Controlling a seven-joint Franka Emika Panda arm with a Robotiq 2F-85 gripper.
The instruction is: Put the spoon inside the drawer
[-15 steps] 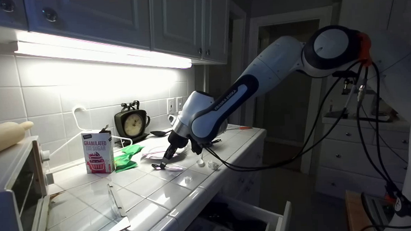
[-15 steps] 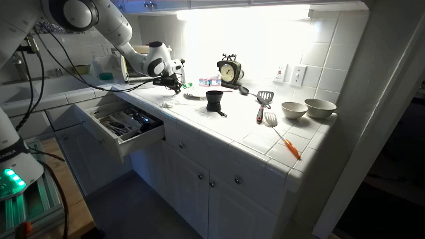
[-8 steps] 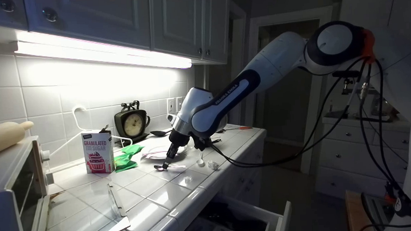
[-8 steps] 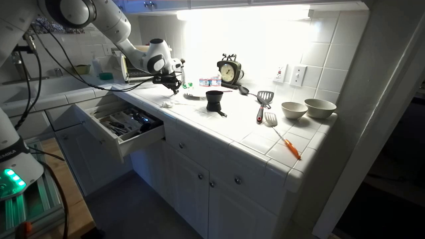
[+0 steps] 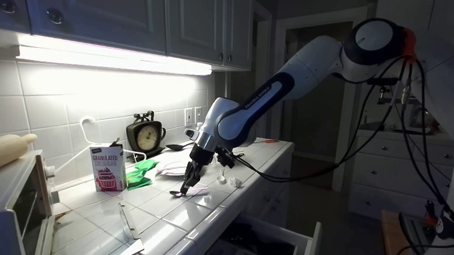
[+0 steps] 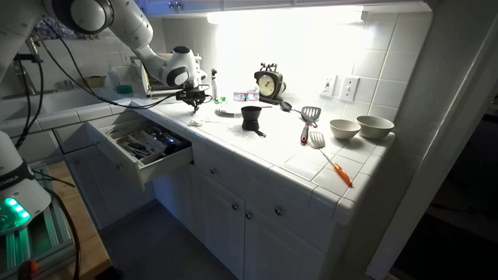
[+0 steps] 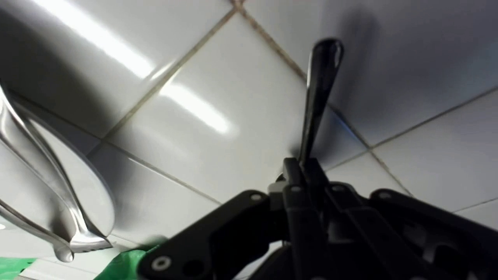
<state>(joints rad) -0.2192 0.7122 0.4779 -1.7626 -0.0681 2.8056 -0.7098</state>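
Note:
The spoon (image 5: 193, 189) is a slim dark metal utensil; its bowl shows dark beside my fingertips in an exterior view. My gripper (image 7: 302, 163) is shut on the spoon's neck or handle. The spoon's handle (image 7: 321, 74) sticks out past the fingertips, with its shadow apart from it on the tile; the bowl is mostly hidden behind the fingers there. The gripper is low over the counter in both exterior views (image 5: 183, 191) (image 6: 195, 110). The white drawer (image 6: 167, 167) stands open below the counter's front edge, with a divided tray of dark utensils inside. It also shows in an exterior view (image 5: 314, 244).
A white plate (image 5: 174, 168) with a silver fork (image 7: 79, 221) lies behind the gripper. A sugar box (image 5: 108, 168) and green packets (image 5: 140, 174) stand nearby. A black cup (image 6: 251, 116), a small white scoop (image 5: 221, 179) and a crumpled wad (image 5: 235, 182) lie on the counter.
The gripper has turned and moved toward the counter's front edge, nearer the drawer side. The spoon has moved along with it. The drawer has not moved.

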